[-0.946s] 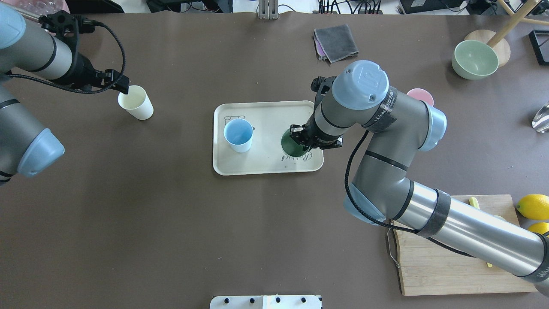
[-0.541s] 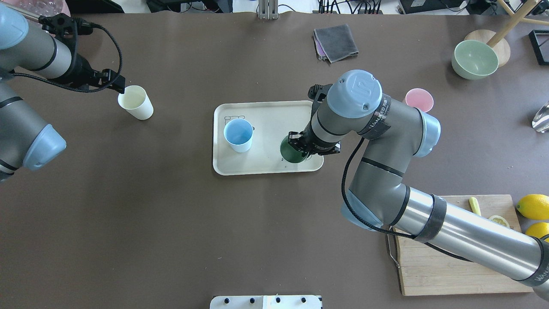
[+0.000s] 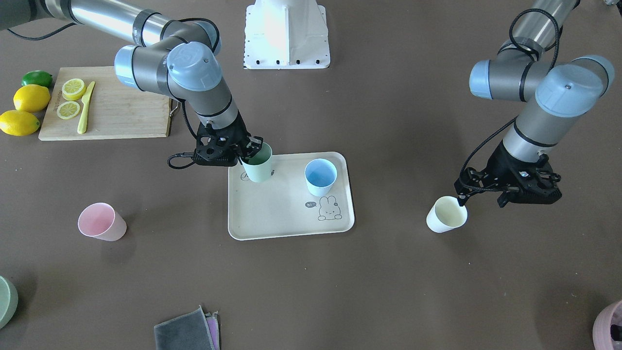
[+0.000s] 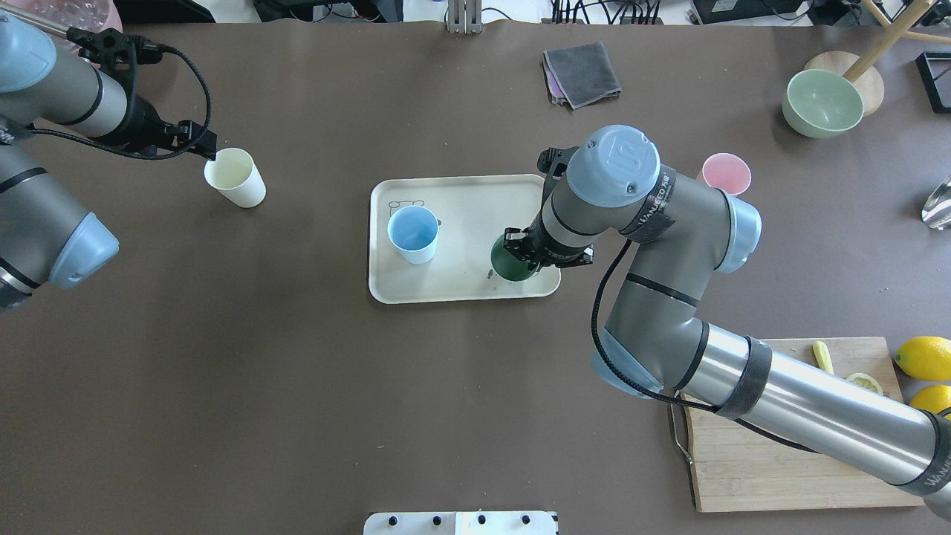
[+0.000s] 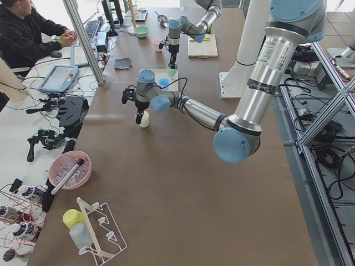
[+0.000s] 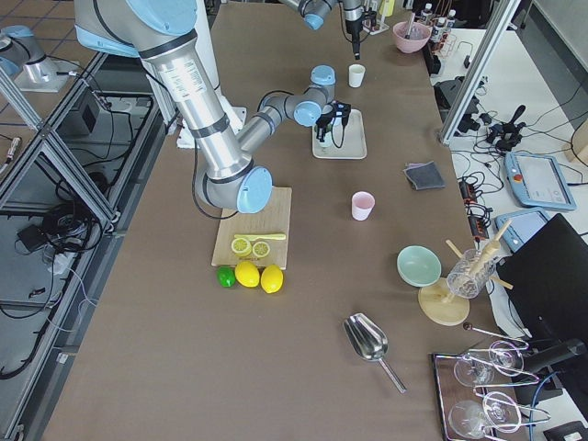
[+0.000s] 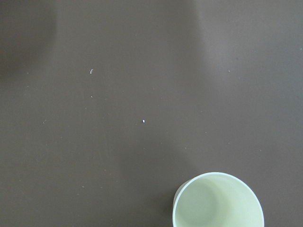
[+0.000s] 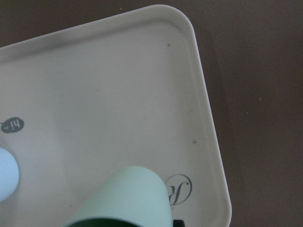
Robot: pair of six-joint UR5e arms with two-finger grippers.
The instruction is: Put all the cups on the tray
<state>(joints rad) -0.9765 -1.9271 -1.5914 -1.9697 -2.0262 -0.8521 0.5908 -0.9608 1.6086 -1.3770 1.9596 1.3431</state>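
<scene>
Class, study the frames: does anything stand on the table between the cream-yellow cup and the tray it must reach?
Nothing visible does: the table between the cream-yellow cup and the tray is bare. On the tray, the light blue cup stands nearest that side, with bare tray surface beside it.

There are four cups: one green cup [image 3: 257, 165], one blue cup [image 3: 320, 177], one cream cup [image 3: 446, 215] and one pink cup [image 3: 101, 222]. There is one tray [image 3: 272, 214]. There is one wooden board [image 3: 126, 116], and on it lie two lemon slices [image 3: 73, 89] [image 3: 68, 110] and one yellow knife [image 3: 85, 114]. Beside it are two whole lemons [image 3: 31, 97] [image 3: 18, 122] and one lime [image 3: 37, 78]. There is one green bowl [image 4: 822, 102] and one grey cloth [image 4: 582, 73].
</scene>
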